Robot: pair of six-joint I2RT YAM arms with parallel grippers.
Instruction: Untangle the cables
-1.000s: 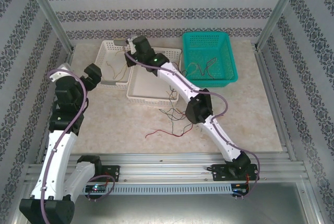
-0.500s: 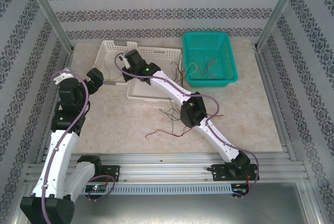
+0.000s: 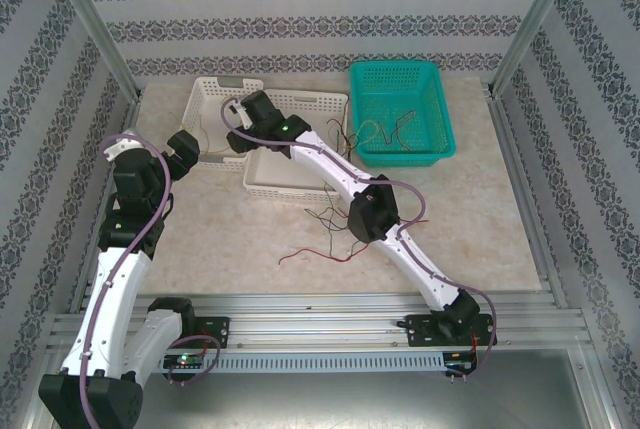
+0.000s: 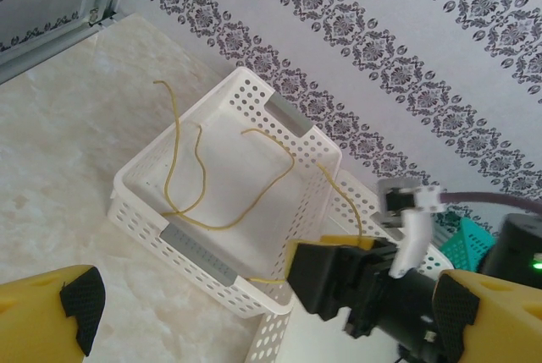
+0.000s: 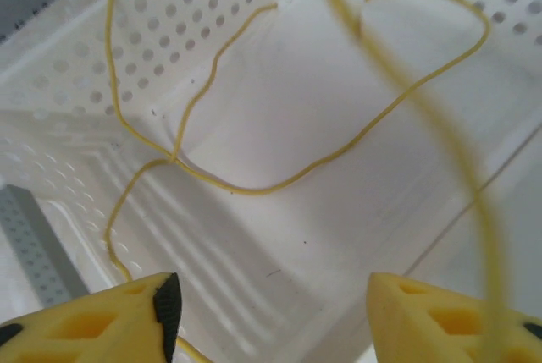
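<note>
So my right jaws hung open straight above the yellow cable (image 5: pixel 254 189) in the white basket (image 5: pixel 51 67); left jaws open too.

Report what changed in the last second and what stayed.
The right tool came a little nearer, over the small white basket, and opened, apparently dropping the yellow cable there. The left tool stayed open; the tangled cables on the table and the teal basket stayed put.
</note>
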